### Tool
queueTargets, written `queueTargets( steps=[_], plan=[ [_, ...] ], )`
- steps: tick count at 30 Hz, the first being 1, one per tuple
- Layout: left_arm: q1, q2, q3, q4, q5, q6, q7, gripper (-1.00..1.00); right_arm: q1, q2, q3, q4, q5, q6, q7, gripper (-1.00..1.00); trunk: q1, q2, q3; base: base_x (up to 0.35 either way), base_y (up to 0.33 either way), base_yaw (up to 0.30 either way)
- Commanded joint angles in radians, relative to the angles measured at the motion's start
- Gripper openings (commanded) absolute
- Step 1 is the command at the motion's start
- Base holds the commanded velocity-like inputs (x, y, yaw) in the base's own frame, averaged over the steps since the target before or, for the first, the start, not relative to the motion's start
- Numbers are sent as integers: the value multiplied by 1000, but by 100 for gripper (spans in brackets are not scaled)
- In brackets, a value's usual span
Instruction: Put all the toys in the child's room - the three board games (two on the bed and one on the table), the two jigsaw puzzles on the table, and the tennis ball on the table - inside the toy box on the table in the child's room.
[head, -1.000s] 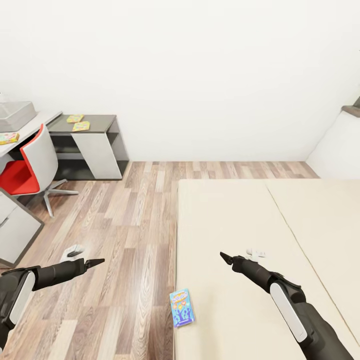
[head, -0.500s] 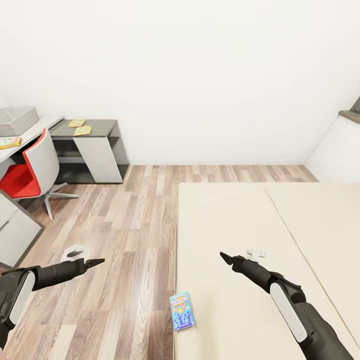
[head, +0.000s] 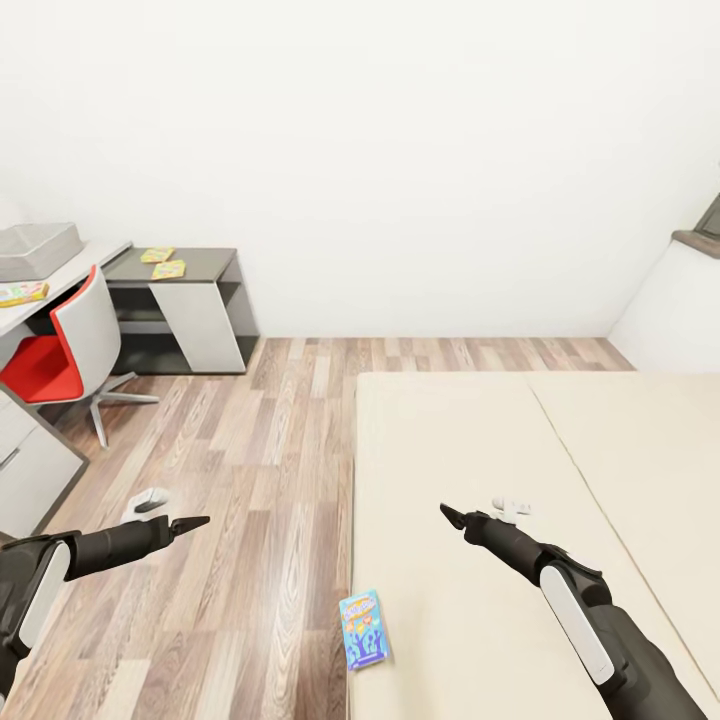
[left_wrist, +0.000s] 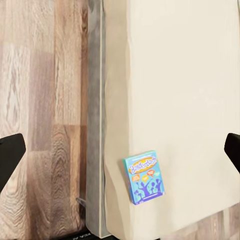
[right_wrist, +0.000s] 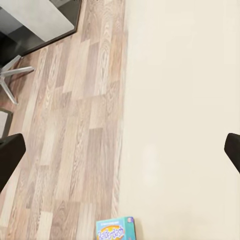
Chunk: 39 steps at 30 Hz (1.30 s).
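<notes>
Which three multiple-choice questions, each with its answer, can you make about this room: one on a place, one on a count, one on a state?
1. Where does the small blue cartoon-printed game box lie?
A. on the wood-plank floor
B. at the near edge of the cream-beige bed
C. on the red-and-white swivel chair

2. How many multicoloured jigsaw boards lie on the desk's dark grey lower wing?
A. none
B. two
C. four

3. What is the right gripper holding?
A. the game box
B. a ball
C. nothing

Answers: 1 B, the box rests on the mattress corner by its edge; 2 B, two boards lie side by side; 3 C, it hangs free above the bed.
</notes>
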Motion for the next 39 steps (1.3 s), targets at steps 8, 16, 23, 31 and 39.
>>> queueTargets(
  steps=[8, 16, 23, 31, 39],
  plan=[
    [-1, 0, 1, -2, 0, 4, -3, 100, -1, -1, 1, -1, -6, 4, 0, 100, 1, -2, 12, 0, 0, 0],
    [-1, 0, 1, -2, 0, 4, -3, 100, -1, -1, 1, -1, -7, 4, 0, 100, 1, -2, 25, 0, 0, 0],
    [-1, 0, 1, -2, 0, 4, -4, 100, -1, -1, 1, -1, -7, 4, 0, 100, 1, -2, 36, 0, 0, 0],
    [-1, 0, 1, -2, 0, 4, -4, 100, -1, -1, 1, 0, -7, 4, 0, 100, 1, -2, 49, 0, 0, 0],
    [-1, 1, 2, -2, -1, 4, -4, 100, -1, -1, 1, 1, -8, 4, 0, 100, 1, -2, 62, 0, 0, 0]
  ],
)
